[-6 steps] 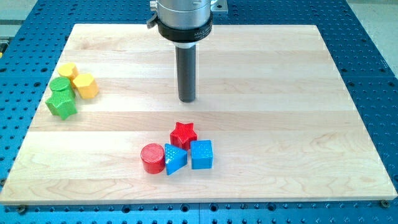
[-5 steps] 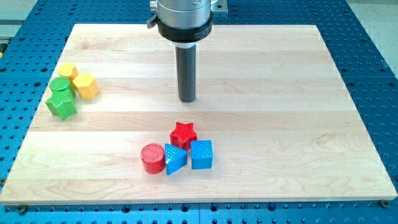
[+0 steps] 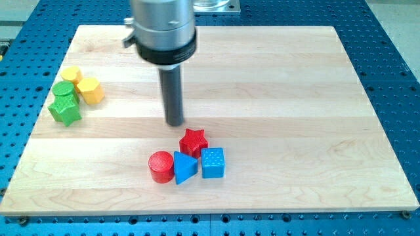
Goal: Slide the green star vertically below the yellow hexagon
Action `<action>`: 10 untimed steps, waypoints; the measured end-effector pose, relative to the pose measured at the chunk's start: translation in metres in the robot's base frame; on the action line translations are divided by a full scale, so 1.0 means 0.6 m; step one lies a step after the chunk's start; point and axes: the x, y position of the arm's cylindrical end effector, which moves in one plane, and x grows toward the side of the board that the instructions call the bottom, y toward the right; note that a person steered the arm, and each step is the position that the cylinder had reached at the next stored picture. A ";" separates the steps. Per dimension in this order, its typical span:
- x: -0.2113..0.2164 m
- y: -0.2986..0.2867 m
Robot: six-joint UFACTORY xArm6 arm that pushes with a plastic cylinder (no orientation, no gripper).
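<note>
The green star [image 3: 65, 109] lies at the view's left on the wooden board [image 3: 282, 92]. It touches a green cylinder [image 3: 64, 90] above it. The yellow hexagon [image 3: 90, 90] sits just up and right of the star. A second yellow block [image 3: 71, 74] lies above the green cylinder. My tip [image 3: 174, 122] is near the board's middle, far to the right of the star. It stands just up and left of the red star [image 3: 193, 141].
A red cylinder [image 3: 161, 166], a blue triangle [image 3: 184, 167] and a blue cube [image 3: 212, 162] cluster below the red star, toward the view's bottom. The blue perforated table [image 3: 394, 78] surrounds the board.
My tip has moved left and toward the view's bottom, closer to the red star. No block has moved.
</note>
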 end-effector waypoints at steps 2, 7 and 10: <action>0.073 -0.228; 0.051 -0.241; 0.015 0.008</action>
